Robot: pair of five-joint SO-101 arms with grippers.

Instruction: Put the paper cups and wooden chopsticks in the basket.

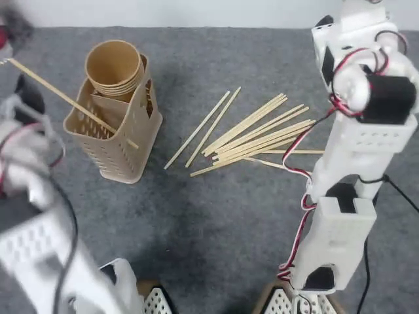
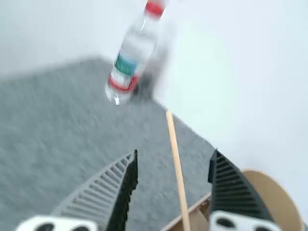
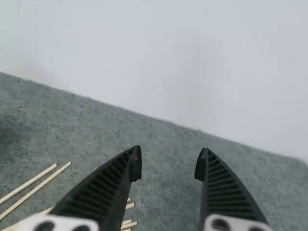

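Note:
A tan slotted basket (image 1: 118,140) stands on the grey carpet at the left, with a stack of paper cups (image 1: 114,65) in its far compartment. One wooden chopstick (image 1: 65,98) leans out of the basket toward the far left. In the left wrist view this chopstick (image 2: 177,168) passes between the fingers of my left gripper (image 2: 175,154), which is open and not touching it; a cup rim (image 2: 269,192) shows beside it. Several chopsticks (image 1: 258,134) lie loose on the carpet in the middle. My right gripper (image 3: 168,166) is open and holds nothing, raised above the carpet near those chopsticks (image 3: 29,190).
The right arm (image 1: 353,131) stands folded at the right side, close to the ends of the loose chopsticks. A clear plastic bottle (image 2: 132,53) with a red cap stands by the white wall at the carpet's far left.

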